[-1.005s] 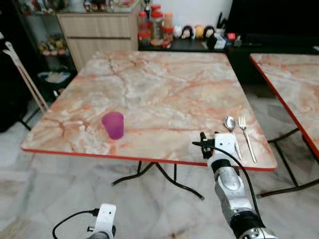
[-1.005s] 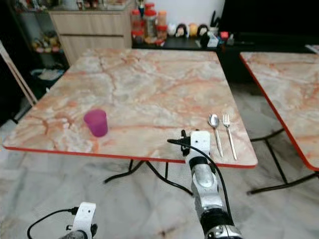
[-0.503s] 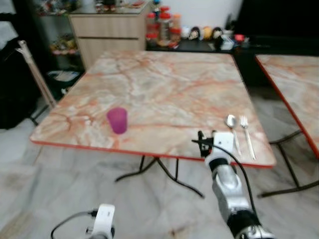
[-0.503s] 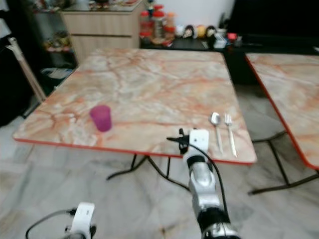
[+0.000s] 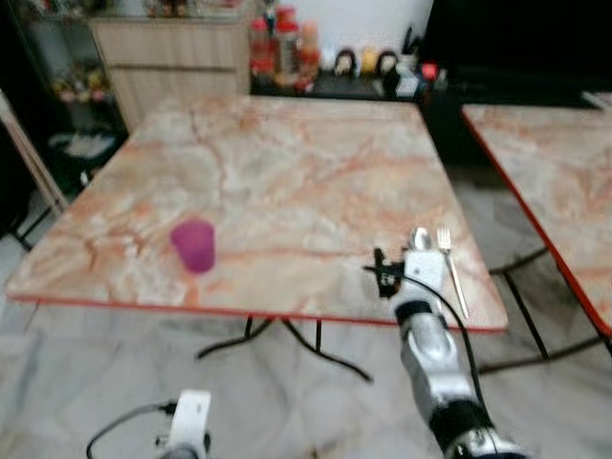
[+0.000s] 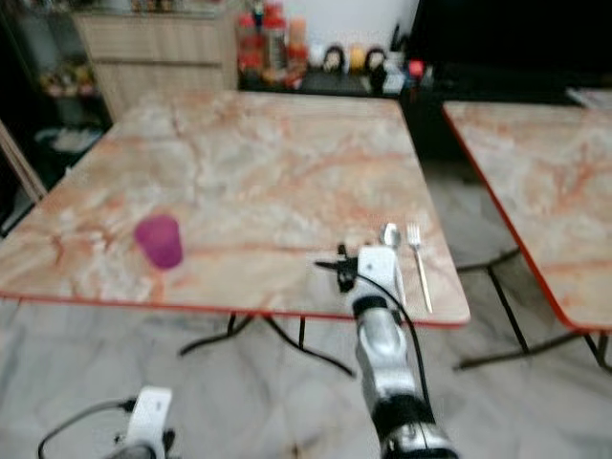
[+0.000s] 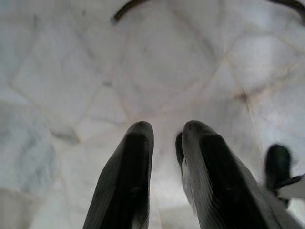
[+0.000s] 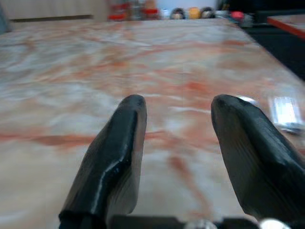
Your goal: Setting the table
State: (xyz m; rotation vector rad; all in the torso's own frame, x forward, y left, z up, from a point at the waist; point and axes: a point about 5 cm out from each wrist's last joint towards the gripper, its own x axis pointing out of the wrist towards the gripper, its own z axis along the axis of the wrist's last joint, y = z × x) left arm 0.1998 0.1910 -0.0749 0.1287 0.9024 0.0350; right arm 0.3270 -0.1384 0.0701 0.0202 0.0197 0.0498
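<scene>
Left eye view: the right gripper (image 5: pixel 413 256) is raised over the near right edge of the square orange-veined marble table (image 5: pixel 287 153). A silver metal spoon (image 5: pixel 419 238) and a silver metal fork (image 5: pixel 450 265) lie side by side just beside it, toward the table's right edge, handles toward the robot. A small magenta plastic cup (image 5: pixel 194 245) stands upright well to its left.

Right eye view: the same layout.

Left wrist view: the left gripper (image 7: pixel 164 131) hangs over pale tiled floor (image 7: pixel 143 57), fingers slightly parted, holding nothing.

Right wrist view: the right gripper's fingers (image 8: pixel 116 152) are spread wide over the tabletop, empty; the blurred cutlery glints beside one finger.
</scene>
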